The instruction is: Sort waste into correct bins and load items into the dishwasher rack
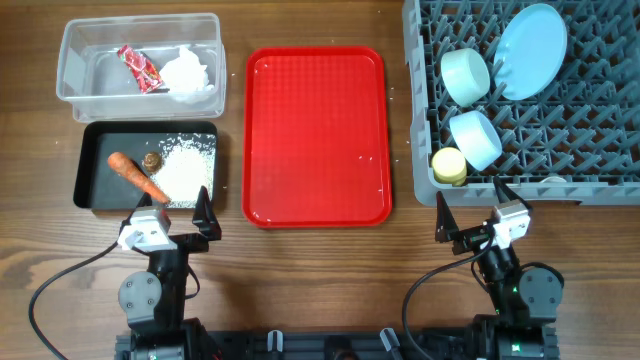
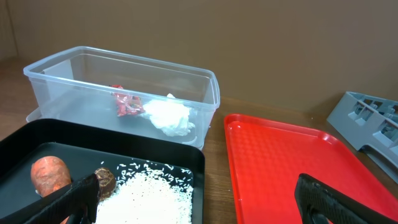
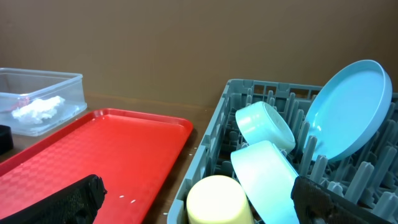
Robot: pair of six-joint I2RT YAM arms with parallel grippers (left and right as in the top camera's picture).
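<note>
tub (image 1: 92,78): rigid clear plastic, rectangular with rounded corners. it holds the glossy red wrapper (image 1: 139,68) and the crumpled white tissue (image 1: 187,72), side by side.

black tray (image 1: 95,188): shallow, matt, rectangular, just in front of the tub. inside lie the tapered orange carrot (image 1: 135,175), a small rounded brown morsel (image 1: 152,160) against it, and a loose grainy patch of white rice (image 1: 185,168).

red tray (image 1: 315,135): flat plastic with a fine dimpled surface, between the 2 bins and the rack, on the wood-grain table (image 1: 320,270).

rack (image 1: 580,160): grey plastic with a grid of upright pegs. it carries 4 items: the round plate (image 1: 530,50) tilted on edge, the green bowl (image 1: 465,75) and blue bowl (image 1: 475,138) leaning among the pegs, and the yellow cup (image 1: 449,165) at the near left corner.

left gripper (image 1: 172,205): spread wide, holding nothing, at the black tray's near edge.

right gripper (image 1: 470,205): spread wide, holding nothing, just in front of the rack's near left corner.
</note>
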